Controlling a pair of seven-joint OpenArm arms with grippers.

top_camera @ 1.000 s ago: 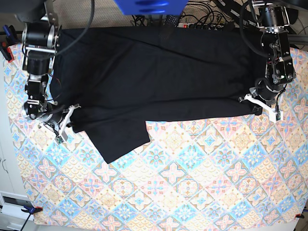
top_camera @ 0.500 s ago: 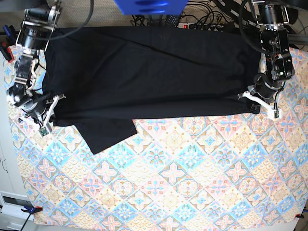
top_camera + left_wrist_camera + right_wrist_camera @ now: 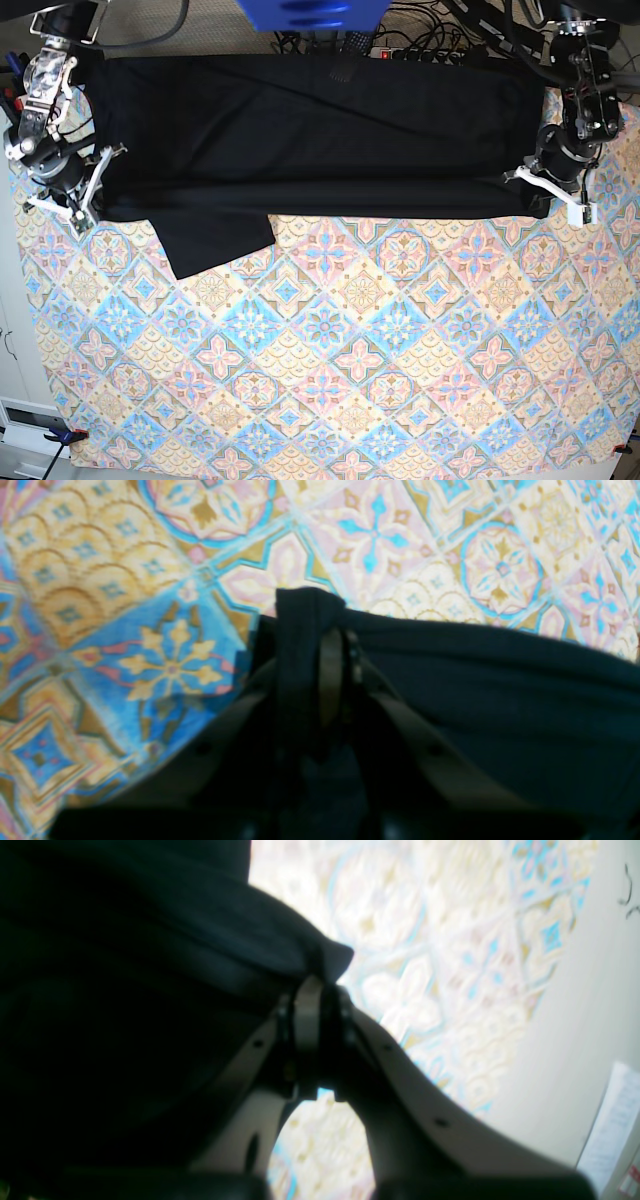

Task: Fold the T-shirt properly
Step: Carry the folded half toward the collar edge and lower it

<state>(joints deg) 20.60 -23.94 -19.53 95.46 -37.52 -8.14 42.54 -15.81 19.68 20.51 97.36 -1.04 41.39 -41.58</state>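
Lay stretched as a wide band along the far edge of the patterned tablecloth (image 3: 330, 380): the T-shirt (image 3: 320, 130), one flap (image 3: 215, 245) hanging nearer at the left; clamped on its ends, both the left gripper (image 3: 548, 190) and right gripper (image 3: 72, 195) (jaws pinched on cloth in both wrist views); risked slipping a corner or skewing the fold through uneven pulling; crowded the far edge, cables (image 3: 430, 50).

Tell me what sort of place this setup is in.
Likely a robotics lab workbench: a table under a patterned tile-print cloth, cables along its far edge, a power strip by its near left corner, and two arms holding a black T-shirt.
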